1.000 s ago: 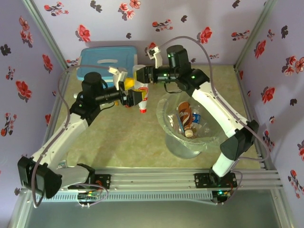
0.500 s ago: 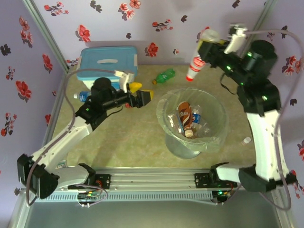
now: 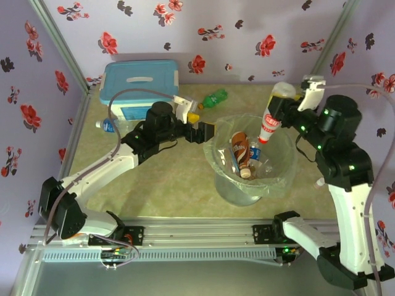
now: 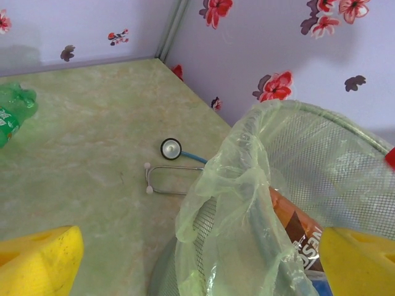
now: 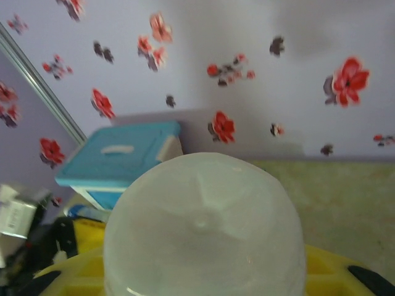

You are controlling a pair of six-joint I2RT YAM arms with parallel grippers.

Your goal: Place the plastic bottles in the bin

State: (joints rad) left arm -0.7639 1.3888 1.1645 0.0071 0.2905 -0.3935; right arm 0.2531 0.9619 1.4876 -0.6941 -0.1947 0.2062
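Here the right gripper point(image 3: 281, 102) clamps a red-labelled bottle point(image 3: 268, 123) cap-down over the bin's point(image 3: 213, 161) far rim, lined up to drop in; the left gripper point(image 3: 208, 131), jaws wide apart and empty, hovers beside the bin.

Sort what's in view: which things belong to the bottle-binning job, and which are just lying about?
Job: bin; red-labelled bottle in the right gripper; bottles inside the bin; green bottle; blue-labelled bottle beside the blue-lidded box.
Lying about: blue-lidded box; stethoscope.

The right arm point(image 3: 343, 161) swung its bottle point(image 3: 269, 123) over the bin point(image 3: 213, 155); the left arm point(image 3: 111, 170) advanced beside it.
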